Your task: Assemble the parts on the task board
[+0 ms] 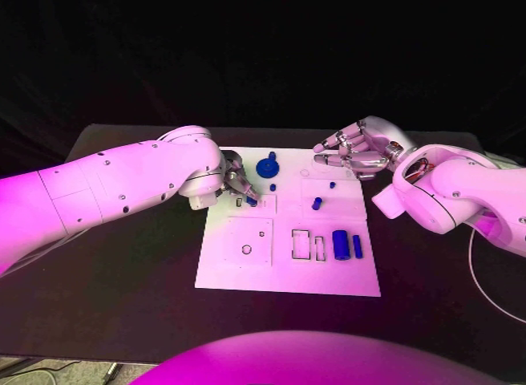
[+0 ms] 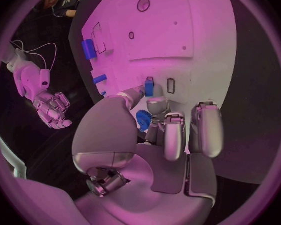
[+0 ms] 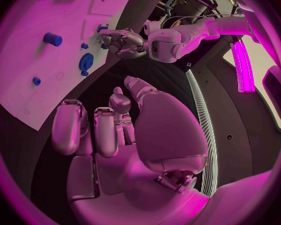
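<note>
One small blue part (image 2: 149, 88) stands on the task board (image 1: 289, 271) at the left hand's (image 1: 236, 183) fingertips, grip unclear; right hand (image 1: 358, 150) spread, empty.

Robot lab — black table (image 1: 124, 289), white task board (image 1: 289, 277), dark backdrop.

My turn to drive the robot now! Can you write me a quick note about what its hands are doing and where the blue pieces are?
Left hand: over the task board's far left part, fingers at a small blue block; whether it grips the block cannot be told.
Right hand: hovering off the board's far right corner, fingers curled, holding nothing.
Pieces: blue gear near the far edge; small peg mid-board; two blue bars by the near right slots.
Done: not clear.
Left: the rectangular slots look unfilled.
</note>
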Robot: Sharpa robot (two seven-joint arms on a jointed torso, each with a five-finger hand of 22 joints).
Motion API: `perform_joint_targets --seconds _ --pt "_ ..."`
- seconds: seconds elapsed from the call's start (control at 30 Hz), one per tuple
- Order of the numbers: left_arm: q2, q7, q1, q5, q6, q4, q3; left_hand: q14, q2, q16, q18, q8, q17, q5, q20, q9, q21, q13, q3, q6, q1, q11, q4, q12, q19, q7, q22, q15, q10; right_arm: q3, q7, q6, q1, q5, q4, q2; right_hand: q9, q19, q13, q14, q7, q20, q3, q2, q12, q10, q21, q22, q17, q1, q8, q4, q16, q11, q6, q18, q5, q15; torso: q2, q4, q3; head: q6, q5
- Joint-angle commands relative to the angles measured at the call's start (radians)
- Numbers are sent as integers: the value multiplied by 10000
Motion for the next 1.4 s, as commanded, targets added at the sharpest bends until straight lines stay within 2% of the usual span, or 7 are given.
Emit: perform_joint_targets --seconds 0.03,0.27,0.6,0.73,1.03,1.4 --pt "-2 -717 -66 -162 598 7 -37 1046 45 30 -131 65 2631 53 -28 18 36 11 1588 15 -40 -10 -1537 46 448 -83 1433 -71 54 -1 91 194 -5 -19 -7 16 -5 -15 -15 619 20 9 -67 17 -20 -38 -57 -8 830 -118 -45 41 -43 -2 -80 148 -6 85 4 -1 -1 0 -28" --pt "-1 -730 -72 -162 825 -1 -35 1046 42 30 -132 83 2631 71 -32 31 39 30 1611 18 -71 -11 -1535 58 450 -85 1437 -71 68 -1 87 241 -6 -19 -31 23 -5 -15 -15 619 20 9 -67 17 -20 -38 -57 -8 830 -118 -45 41 -43 -2 -80 148 -6 85 4 -4 8 0 10" --pt "58 -731 -73 -163 787 -61 -34 1046 48 30 -132 112 2631 85 -36 54 36 20 1646 20 -143 -12 -1515 48 450 -89 1439 -72 74 -1 93 261 -7 -19 -31 30 -5 -17 -21 618 19 10 -75 22 -25 -41 -64 -17 821 -126 -47 47 -53 -2 -82 150 -10 85 1 2 7 0 6" --pt "132 -728 -73 -163 710 -140 -34 1046 66 30 -135 184 2631 70 -43 108 40 58 1653 41 -369 -27 -1409 73 453 -121 1450 -83 115 -1 99 262 -7 -19 28 29 -5 -23 -36 617 21 10 -92 23 -42 -51 -77 -33 817 -145 -50 57 -59 0 -87 153 -27 86 1 1 11 0 17" --pt "335 -733 -73 -163 804 -415 -37 1046 28 30 -157 308 2631 12 -97 180 123 243 1013 176 -1127 -122 -936 213 493 -250 1535 -158 219 -1 104 291 -7 -19 156 19 -5 -24 -39 618 21 11 -122 24 -36 -50 -89 -46 818 -170 -54 71 -61 1 -92 155 -84 87 5 -9 13 0 13" --pt "466 -739 -76 -163 1016 -618 -46 1046 -42 30 -189 321 2631 4 -150 150 240 503 291 380 -1572 -181 -660 389 546 -322 1641 -212 342 -1 106 352 -7 -15 225 -4 -4 -19 -45 618 21 12 -137 27 -38 -52 -86 -39 815 -179 -56 77 -66 0 -93 153 -113 88 -2 -8 8 0 -26"
